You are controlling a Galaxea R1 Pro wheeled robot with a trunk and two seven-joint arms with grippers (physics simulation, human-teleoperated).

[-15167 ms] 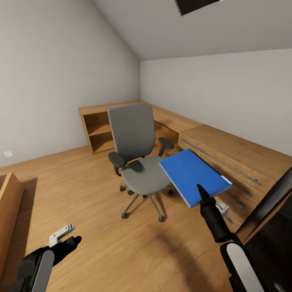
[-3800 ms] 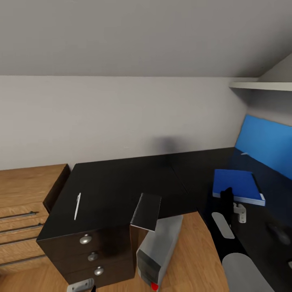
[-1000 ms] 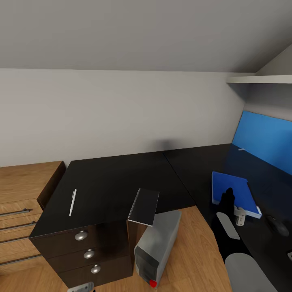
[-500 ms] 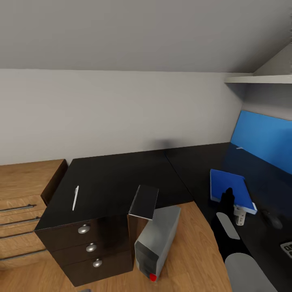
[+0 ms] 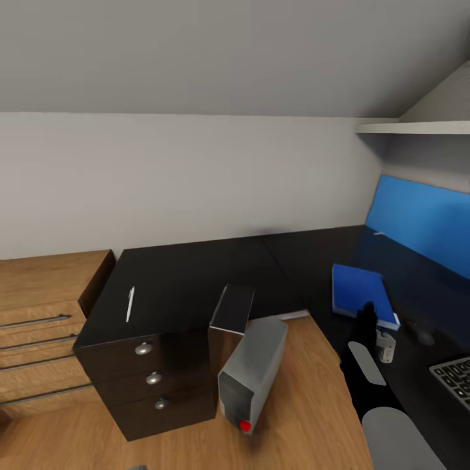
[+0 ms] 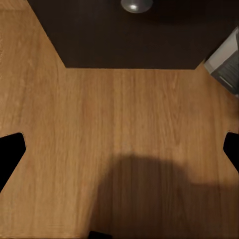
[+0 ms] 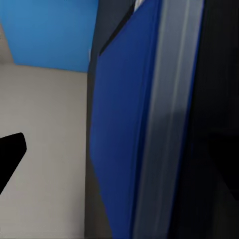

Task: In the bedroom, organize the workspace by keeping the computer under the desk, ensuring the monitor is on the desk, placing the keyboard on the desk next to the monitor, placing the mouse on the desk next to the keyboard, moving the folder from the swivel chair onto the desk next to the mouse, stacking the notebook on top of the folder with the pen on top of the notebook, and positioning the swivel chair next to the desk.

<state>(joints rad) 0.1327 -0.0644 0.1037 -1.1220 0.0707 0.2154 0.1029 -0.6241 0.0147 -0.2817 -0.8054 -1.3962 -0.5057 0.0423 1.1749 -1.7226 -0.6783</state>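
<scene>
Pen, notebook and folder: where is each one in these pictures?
Pen [image 5: 130, 304], head view, middle of its white barrel.
Notebook [image 5: 232, 309], head view, centre of its dark cover.
Folder [image 5: 356, 292], head view, middle of its blue cover.

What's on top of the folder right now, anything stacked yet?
Nothing is stacked on the folder: its blue cover is bare. The right gripper covers its near edge. The notebook and pen lie elsewhere on the desk.

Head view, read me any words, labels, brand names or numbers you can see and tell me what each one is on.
No readable text anywhere.
Keyboard: key markings too small and blurred to read.
Computer: a red spot low on the front, no lettering.
Folder, notebook and pen: plain, no print.
</scene>
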